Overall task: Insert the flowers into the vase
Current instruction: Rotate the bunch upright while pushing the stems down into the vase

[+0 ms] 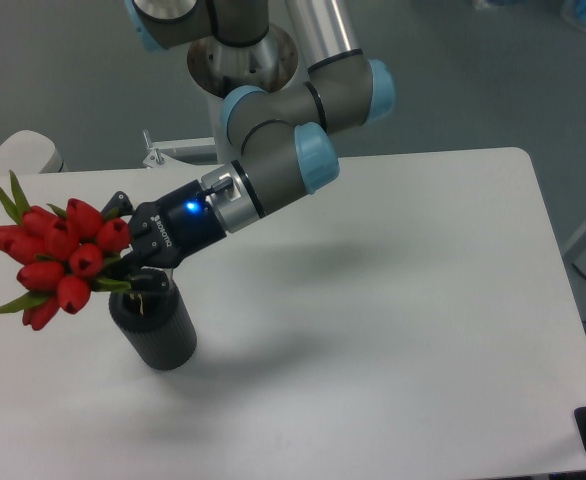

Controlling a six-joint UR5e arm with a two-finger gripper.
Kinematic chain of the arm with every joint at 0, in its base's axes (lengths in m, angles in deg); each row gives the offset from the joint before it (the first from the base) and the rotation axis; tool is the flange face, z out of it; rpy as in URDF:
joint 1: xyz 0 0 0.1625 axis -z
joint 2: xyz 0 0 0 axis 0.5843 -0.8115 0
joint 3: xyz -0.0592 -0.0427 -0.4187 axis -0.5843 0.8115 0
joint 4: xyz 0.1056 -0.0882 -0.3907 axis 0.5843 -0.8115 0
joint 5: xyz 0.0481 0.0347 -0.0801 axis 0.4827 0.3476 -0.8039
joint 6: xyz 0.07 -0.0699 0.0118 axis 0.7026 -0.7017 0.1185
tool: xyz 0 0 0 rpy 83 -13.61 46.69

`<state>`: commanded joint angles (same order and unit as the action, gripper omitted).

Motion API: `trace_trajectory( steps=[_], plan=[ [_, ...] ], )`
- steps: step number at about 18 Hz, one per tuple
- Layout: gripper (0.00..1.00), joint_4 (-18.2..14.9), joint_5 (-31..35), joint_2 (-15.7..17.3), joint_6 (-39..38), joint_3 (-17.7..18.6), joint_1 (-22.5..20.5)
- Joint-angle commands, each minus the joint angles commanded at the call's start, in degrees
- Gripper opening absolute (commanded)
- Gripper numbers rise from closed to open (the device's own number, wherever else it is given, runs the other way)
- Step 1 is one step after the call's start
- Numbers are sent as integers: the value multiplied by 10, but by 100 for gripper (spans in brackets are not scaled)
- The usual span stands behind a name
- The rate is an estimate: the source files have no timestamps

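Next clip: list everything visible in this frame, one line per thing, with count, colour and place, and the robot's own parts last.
flowers: one bunch, red buds with green leaves, held tilted to the left above the vase mouth at the table's left side.
vase: one, dark grey ribbed cylinder, upright on the table's front left.
table: one, white, fills most of the view.
pale rounded object: one, off-white, beyond the table's far left corner; cannot tell what it is.
metal bracket: one, silver, at the table's far edge near the robot base.
gripper: one, black with a blue light, shut on the stems just over the vase mouth.
arm: one, grey with light blue joint caps, reaching in from the far edge.
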<state>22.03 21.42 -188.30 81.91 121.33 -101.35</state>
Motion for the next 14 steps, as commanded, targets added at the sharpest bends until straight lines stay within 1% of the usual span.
trace_trajectory(
  steps=[3, 7, 8, 14],
  plan=[
    [24, 1, -1, -11, 1, -1, 1],
    [24, 1, -1, -11, 2, 8, 1],
    [24, 1, -1, -16, 2, 10, 1],
    [24, 0, -1, -22, 35, 25, 0]
  ],
)
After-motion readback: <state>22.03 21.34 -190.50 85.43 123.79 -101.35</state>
